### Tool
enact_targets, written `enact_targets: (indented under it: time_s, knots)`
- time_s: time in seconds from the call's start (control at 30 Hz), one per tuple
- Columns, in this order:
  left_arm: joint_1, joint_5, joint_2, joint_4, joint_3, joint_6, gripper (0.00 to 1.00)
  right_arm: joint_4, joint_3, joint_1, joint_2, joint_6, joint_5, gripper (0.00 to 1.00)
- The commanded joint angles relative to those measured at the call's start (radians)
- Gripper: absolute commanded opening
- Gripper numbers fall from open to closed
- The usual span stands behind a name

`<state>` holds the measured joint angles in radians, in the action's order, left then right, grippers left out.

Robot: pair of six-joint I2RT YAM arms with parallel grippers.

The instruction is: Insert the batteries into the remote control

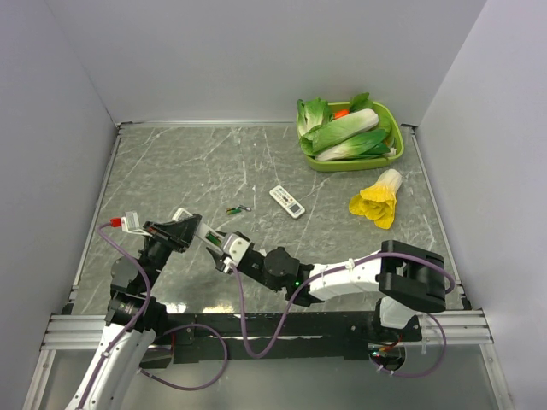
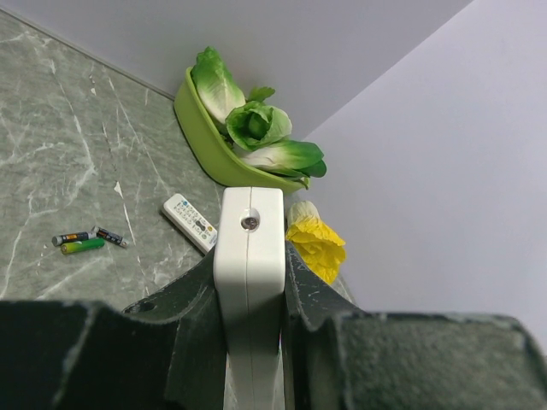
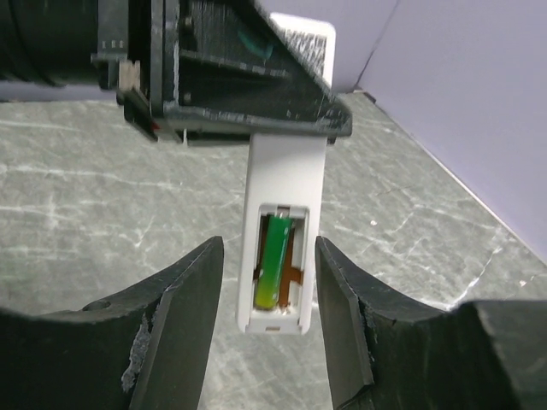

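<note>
Right wrist: slim white remote control (image 3: pixel 286 171), one green battery (image 3: pixel 273 260) inside, tight between left gripper (image 2: pixel 249 273) jaws; right gripper (image 3: pixel 269 248) agape.

This is a robot laboratory test cell, not a home. A grey marble-patterned tabletop (image 1: pixel 171 171) is closed in by plain pale lilac wall panels (image 1: pixel 256 51) at 9, 12 and 3 o'clock. At 6 o'clock, silver aluminium profile rails (image 1: pixel 77 329) carry two black-and-white robot arms (image 1: pixel 359 273) with purple cables (image 1: pixel 243 320). At 1 o'clock stands a lime-green plastic tray (image 1: pixel 352 165) of plastic-looking cabbages (image 1: pixel 346 128).
</note>
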<state>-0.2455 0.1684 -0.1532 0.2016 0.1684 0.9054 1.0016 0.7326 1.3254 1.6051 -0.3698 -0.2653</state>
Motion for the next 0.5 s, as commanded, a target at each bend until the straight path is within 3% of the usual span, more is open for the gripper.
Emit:
enact_targets:
  time_s: [0.0,0.47]
  knots:
    - [-0.003,0.014,0.006,0.058,0.031,-0.005,0.04,0.046,0.063,-0.002,0.01,-0.018,0.004,0.53]
    - [-0.003,-0.013,-0.011,0.015,0.059,0.03,0.03,-0.034,0.09,-0.002,0.036,0.003,0.044,0.48]
